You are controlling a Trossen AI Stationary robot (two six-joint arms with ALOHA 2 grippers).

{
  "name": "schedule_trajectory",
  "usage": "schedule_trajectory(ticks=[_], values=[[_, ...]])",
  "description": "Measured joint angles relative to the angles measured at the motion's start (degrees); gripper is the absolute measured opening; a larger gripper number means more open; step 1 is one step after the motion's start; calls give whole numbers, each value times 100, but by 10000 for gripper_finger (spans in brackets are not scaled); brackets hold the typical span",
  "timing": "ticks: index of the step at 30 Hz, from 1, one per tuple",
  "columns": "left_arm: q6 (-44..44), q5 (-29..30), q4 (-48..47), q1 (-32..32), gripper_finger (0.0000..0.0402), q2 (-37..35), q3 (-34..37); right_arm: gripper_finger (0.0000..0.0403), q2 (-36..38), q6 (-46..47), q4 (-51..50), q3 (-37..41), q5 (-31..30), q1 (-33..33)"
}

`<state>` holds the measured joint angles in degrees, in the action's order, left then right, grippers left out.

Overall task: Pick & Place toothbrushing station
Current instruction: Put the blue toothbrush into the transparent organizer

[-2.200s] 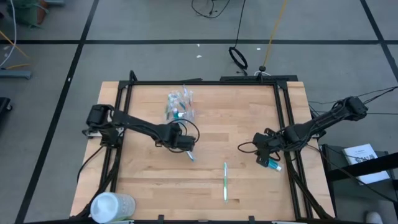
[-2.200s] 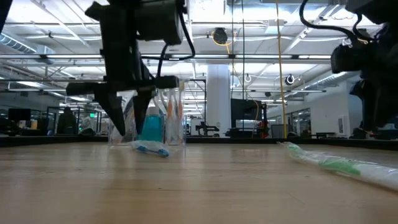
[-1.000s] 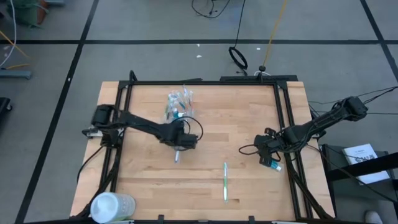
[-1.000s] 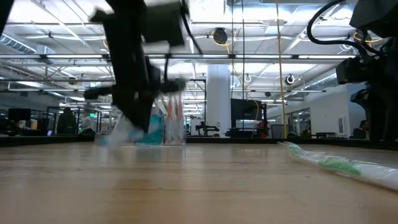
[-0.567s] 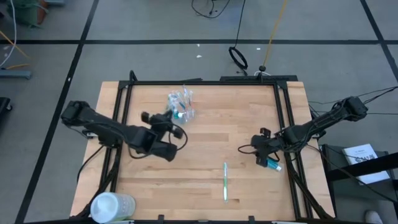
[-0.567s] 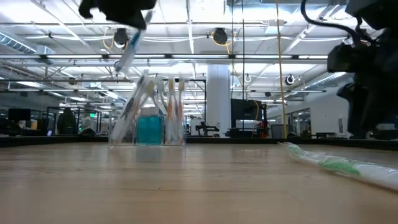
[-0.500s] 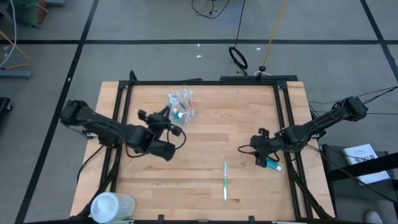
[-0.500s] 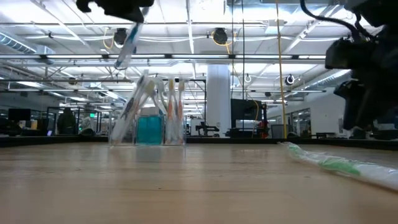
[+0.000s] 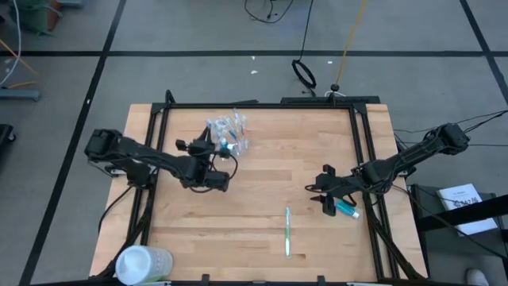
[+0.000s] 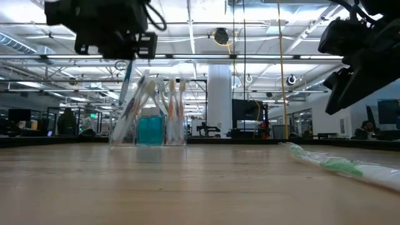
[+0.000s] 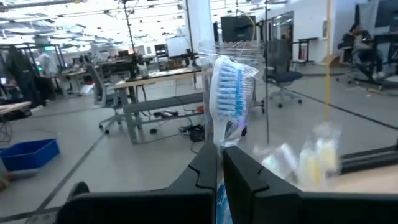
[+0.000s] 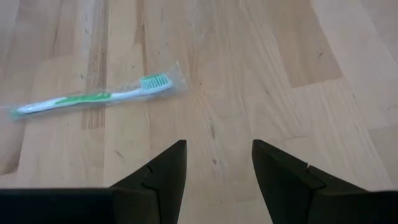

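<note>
One blue toothbrush upright between left pincer fingers, beside cup.

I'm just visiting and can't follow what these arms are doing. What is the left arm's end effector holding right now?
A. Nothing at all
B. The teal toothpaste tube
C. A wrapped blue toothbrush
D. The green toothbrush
C: in the left wrist view the left end effector is pinched shut on a blue toothbrush in clear wrap, bristles up, while the green toothbrush lies on the table.

Wooden table with cup, green toothbrush, toothpaste tube.
</note>
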<state>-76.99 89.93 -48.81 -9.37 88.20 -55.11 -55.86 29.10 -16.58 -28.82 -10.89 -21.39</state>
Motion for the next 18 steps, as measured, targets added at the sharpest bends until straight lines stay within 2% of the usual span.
schedule_trajectory(ticks=[6, 10, 18], values=[[32, -116, 939, 73, 22, 357, 520, 173, 0, -266, 178, 0, -446, 4], [208, -357, 1190, 98, 28, 602, 571, 173, 2, -374, 223, 0, -420, 4], [793, -1865, 1212, 224, 30, 664, 572, 173, 0, -315, 205, 0, -412, 2]])
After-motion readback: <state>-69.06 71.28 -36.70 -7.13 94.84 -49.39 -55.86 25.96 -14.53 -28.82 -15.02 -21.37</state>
